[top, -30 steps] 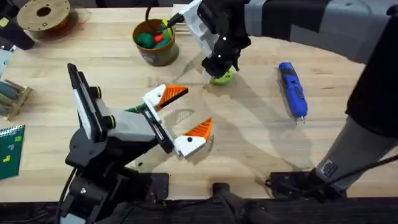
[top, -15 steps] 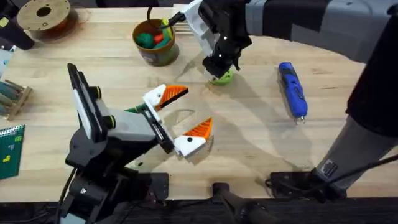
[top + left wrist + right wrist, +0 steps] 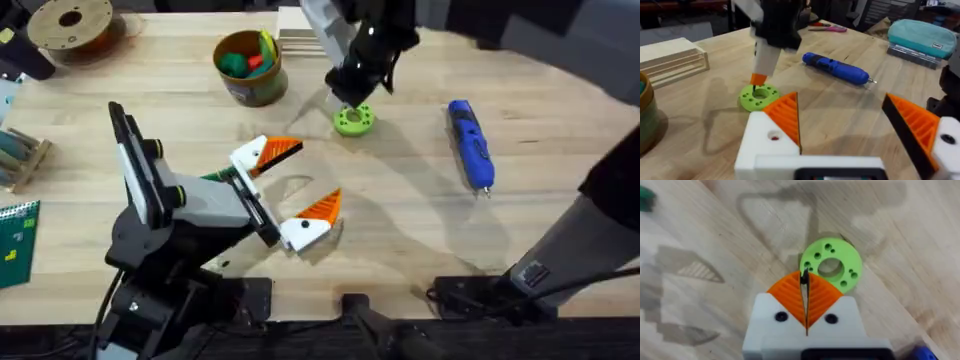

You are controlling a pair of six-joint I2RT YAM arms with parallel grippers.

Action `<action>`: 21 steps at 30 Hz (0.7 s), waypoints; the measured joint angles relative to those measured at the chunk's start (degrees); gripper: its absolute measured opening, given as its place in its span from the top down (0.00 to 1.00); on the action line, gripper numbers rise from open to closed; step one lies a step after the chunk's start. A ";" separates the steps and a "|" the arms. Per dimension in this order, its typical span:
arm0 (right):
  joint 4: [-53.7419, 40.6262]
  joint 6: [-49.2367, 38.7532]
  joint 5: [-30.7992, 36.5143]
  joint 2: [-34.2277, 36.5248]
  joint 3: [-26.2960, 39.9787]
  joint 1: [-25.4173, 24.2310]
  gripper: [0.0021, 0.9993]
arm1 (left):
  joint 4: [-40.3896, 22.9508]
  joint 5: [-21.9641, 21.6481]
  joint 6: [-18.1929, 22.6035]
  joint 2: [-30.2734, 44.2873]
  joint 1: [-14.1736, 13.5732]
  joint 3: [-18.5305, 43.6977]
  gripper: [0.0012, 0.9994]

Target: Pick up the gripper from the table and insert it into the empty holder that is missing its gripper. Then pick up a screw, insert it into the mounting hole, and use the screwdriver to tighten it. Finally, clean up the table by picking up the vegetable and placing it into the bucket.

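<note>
Screw [image 3: 803,275], it seems, clenched in our right gripper [image 3: 804,282], green disc [image 3: 831,265] just beneath: we'd lift straight, squeezing firmly.

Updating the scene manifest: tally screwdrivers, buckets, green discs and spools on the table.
Screwdriver: 1
Bucket: 1
Green disc: 1
Spool: 1
Total: 4
</note>
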 joint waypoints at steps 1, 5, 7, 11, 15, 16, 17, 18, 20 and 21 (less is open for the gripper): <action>-1.17 0.00 -0.07 -0.14 0.95 0.00 0.99 | 0.00 0.00 0.00 0.01 0.00 0.00 0.01; -7.05 0.01 -1.64 -0.21 5.12 0.00 0.99 | 0.00 0.00 0.00 0.01 0.00 0.00 0.01; -10.00 0.02 -3.26 -0.22 7.65 0.00 0.99 | 0.00 0.00 0.00 0.00 0.00 0.00 0.01; -16.40 0.02 -7.20 -0.21 15.23 0.00 0.99 | -0.01 0.00 0.00 0.00 0.00 0.00 0.01; -20.59 0.00 -11.13 -0.27 22.28 0.21 0.99 | -0.02 0.00 0.00 0.01 0.00 0.00 0.01; -21.30 0.00 -12.35 -0.30 23.79 0.38 0.99 | 0.00 0.00 0.00 0.00 0.00 0.00 0.01; -21.74 0.01 -13.39 -0.29 24.87 0.58 0.99 | -0.02 0.00 0.00 0.02 0.00 0.00 0.01; -22.03 0.01 -14.51 -0.28 25.78 0.88 0.99 | -0.01 0.00 0.00 0.00 0.00 0.00 0.01; -22.46 0.00 -16.55 -0.27 26.92 1.73 0.99 | -0.01 0.00 0.00 0.00 0.00 0.00 0.01; -22.59 0.02 -17.36 -0.28 27.19 2.27 0.99 | -0.02 0.00 0.00 0.00 0.00 0.00 0.01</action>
